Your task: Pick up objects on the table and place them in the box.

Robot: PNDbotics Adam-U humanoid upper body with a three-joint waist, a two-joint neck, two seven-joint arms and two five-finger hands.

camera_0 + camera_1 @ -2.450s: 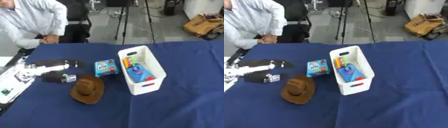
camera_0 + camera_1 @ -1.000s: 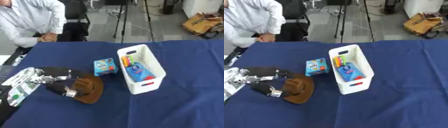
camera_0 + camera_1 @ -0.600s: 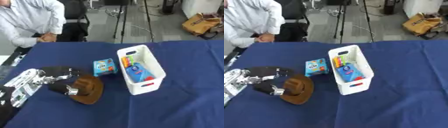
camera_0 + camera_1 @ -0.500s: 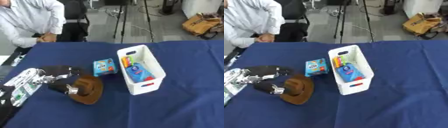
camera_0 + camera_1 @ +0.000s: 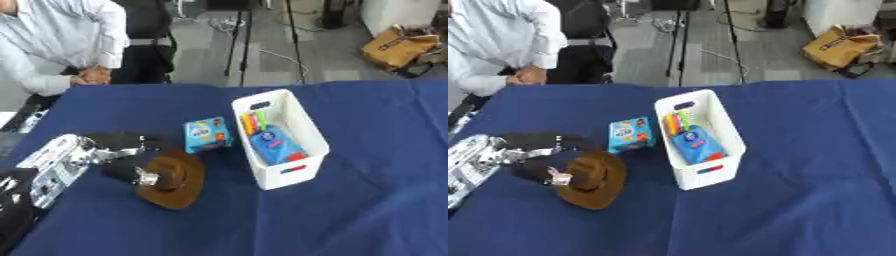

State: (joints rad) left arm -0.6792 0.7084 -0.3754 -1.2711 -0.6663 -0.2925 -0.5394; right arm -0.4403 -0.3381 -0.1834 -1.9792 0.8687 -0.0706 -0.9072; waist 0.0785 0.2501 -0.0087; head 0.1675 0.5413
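Note:
A brown cowboy hat (image 5: pixel 173 181) lies on the blue table, left of centre. My left hand (image 5: pixel 120 151) reaches in from the left edge and is open: its straight fingers (image 5: pixel 143 141) lie just beyond the hat's far rim, and its thumb (image 5: pixel 140 175) touches the hat's left brim. A small blue carton (image 5: pixel 206 134) lies flat between the hat and the white box (image 5: pixel 297 171). The box stands at the centre, holding a blue packet (image 5: pixel 275 145) and orange and green items (image 5: pixel 253 121). My right hand shows in neither view.
The blue tablecloth (image 5: pixel 367 200) has open room to the right of the box and along the front. A person sits at the far left edge (image 5: pixel 61 45), hands clasped, off the table. A tripod and a tan bag stand on the floor behind.
My left hand has come down and toward me from just left of the hat to the hat's left rim. Over the last half second it has barely moved. Hat, carton and box stay put.

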